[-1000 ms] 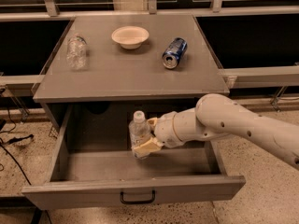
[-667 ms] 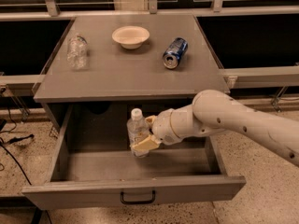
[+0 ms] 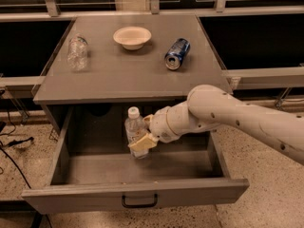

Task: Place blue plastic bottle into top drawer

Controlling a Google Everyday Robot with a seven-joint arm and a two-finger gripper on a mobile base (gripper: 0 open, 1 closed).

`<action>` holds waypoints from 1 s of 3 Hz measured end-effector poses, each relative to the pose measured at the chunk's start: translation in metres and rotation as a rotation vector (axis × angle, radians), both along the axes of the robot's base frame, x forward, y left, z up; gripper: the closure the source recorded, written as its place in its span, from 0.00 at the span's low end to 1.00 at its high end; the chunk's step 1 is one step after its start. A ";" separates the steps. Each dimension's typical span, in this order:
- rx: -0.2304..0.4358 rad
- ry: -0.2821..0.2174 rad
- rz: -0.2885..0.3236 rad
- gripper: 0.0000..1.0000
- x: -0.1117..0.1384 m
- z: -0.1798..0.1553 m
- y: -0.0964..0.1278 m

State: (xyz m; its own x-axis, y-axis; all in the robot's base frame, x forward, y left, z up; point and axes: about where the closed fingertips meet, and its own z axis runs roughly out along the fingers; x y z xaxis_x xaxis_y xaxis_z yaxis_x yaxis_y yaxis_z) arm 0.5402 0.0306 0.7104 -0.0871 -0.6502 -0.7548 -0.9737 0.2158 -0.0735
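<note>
The blue plastic bottle [image 3: 135, 129] is a clear bottle with a white cap and a white label. It stands upright inside the open top drawer [image 3: 137, 194], near the middle. My gripper [image 3: 142, 136] reaches in from the right and is shut on the bottle's body. The bottle's base is close to the drawer floor; I cannot tell whether it touches. The drawer is pulled far out, with its grey front panel and black handle toward the camera.
On the cabinet top [image 3: 133, 75] lie a dented clear bottle [image 3: 77, 52] at the left, a white bowl [image 3: 132, 36] at the back middle and a blue soda can [image 3: 176, 53] on its side at the right. My white arm [image 3: 237, 118] crosses the drawer's right side.
My gripper has moved the bottle slightly to the left inside the drawer, still holding it upright.
</note>
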 end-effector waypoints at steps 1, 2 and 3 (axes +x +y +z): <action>0.010 0.004 -0.010 1.00 -0.002 -0.004 -0.002; 0.047 0.002 -0.028 1.00 -0.019 -0.040 -0.016; 0.047 0.002 -0.028 1.00 -0.019 -0.038 -0.016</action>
